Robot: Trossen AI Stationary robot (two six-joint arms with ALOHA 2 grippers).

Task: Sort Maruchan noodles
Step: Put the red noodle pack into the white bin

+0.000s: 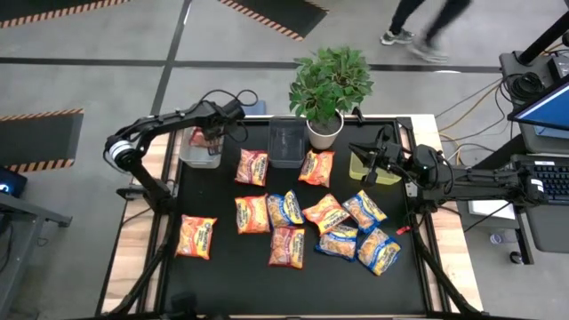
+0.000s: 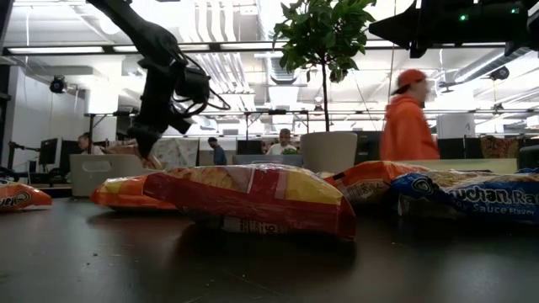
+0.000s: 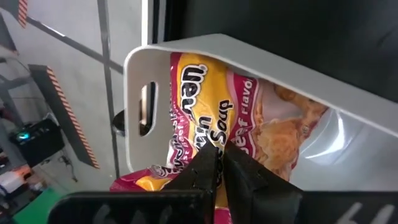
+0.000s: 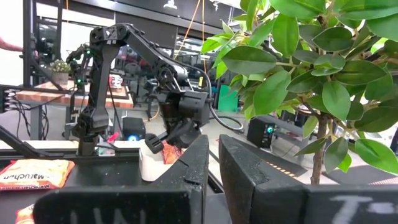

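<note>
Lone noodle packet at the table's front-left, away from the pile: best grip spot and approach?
Judging from the high view, come straight down on the lone packet. It lies flat with bare table all round it, so nothing blocks either arm. Pinch across one of its short crimped ends, where the thin seam gives the fingers an edge; the puffed glossy middle would likely slip.

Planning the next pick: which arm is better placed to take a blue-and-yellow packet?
Right. The right gripper hovers empty by the yellow-green bin, nearer the blue-and-yellow glossy packets; the left gripper is busy holding a red-and-yellow packet over the grey plastic bin.
</note>
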